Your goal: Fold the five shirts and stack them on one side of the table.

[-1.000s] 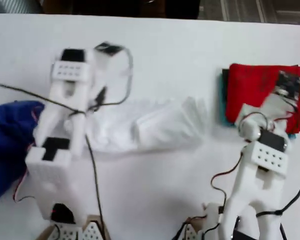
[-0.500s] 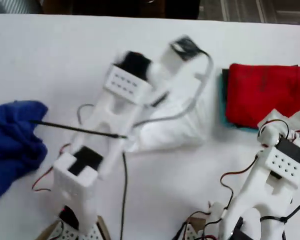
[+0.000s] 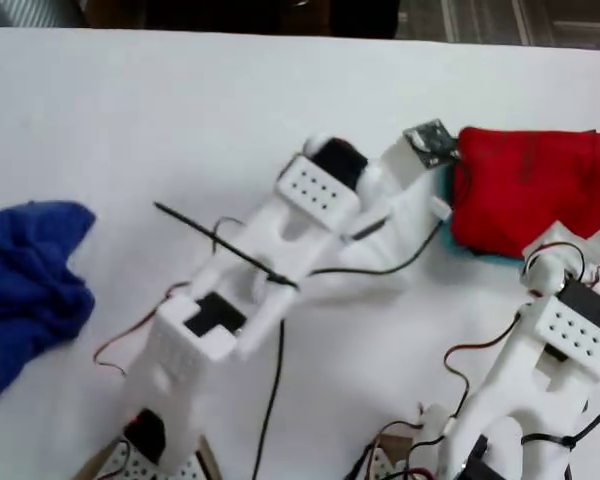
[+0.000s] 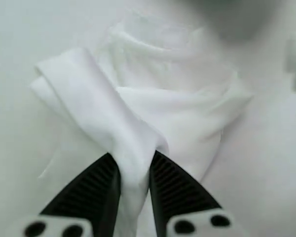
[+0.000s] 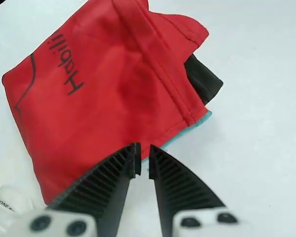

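My left gripper (image 4: 134,170) is shut on a bunched fold of the white shirt (image 4: 153,103). In the high view the left arm stretches across the table, its gripper (image 3: 426,186) right beside the folded red shirt (image 3: 525,185), with the white shirt (image 3: 410,218) bunched under the arm. The red shirt (image 5: 98,94) tops a stack over a teal shirt (image 5: 198,123) and a dark one (image 5: 202,79). My right gripper (image 5: 143,160) is shut with nothing in it, over the stack's near edge. A crumpled blue shirt (image 3: 25,290) lies at the far left.
The right arm (image 3: 555,330) stands at the front right, close to the stack. Cables trail from both arms over the white table (image 3: 180,110). The table's far edge runs along the back.
The left arm has swung right, folding the white shirt's left part over to the right. The right arm has drawn back off the red shirt toward the front.
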Controlling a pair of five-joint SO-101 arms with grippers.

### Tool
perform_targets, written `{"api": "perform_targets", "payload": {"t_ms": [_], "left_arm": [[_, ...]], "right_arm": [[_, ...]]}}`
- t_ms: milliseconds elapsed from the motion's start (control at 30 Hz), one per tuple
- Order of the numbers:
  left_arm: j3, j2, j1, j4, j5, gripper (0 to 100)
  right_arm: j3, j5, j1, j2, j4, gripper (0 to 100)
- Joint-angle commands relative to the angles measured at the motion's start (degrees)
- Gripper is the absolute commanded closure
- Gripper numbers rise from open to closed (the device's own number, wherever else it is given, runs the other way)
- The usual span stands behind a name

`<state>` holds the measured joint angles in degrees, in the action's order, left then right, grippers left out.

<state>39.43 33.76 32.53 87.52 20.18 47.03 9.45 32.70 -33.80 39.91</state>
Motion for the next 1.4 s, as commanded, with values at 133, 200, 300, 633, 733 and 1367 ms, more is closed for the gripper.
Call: {"api": "perform_targets", "payload": {"t_ms": [133, 200, 300, 633, 733, 1367], "left_arm": [[2.42, 1.32, 1.93, -2.11, -0.44, 96], [2.42, 2.11, 1.58, -1.85, -0.62, 90], [2.42, 2.2, 1.41, -1.76, -0.7, 78], [7.08, -0.88, -0.7, 1.85, -0.7, 77], [14.73, -4.04, -3.6, 5.45, -0.26, 77], [11.82, -20.92, -44.4, 14.86, 0.18, 97]], "right_arm": [[-0.35, 0.44, 0.57, -1.98, -0.92, 96.4], [-0.35, 0.44, 0.57, -1.98, -0.92, 96.4], [-0.35, 0.44, 0.57, -1.98, -0.92, 96.4], [-0.35, 0.44, 0.57, -1.98, -0.92, 96.4], [-0.35, 0.44, 0.57, -1.98, -0.92, 96.4], [-10.81, -18.02, -34.77, 3.12, 12.53, 97.6]]}}
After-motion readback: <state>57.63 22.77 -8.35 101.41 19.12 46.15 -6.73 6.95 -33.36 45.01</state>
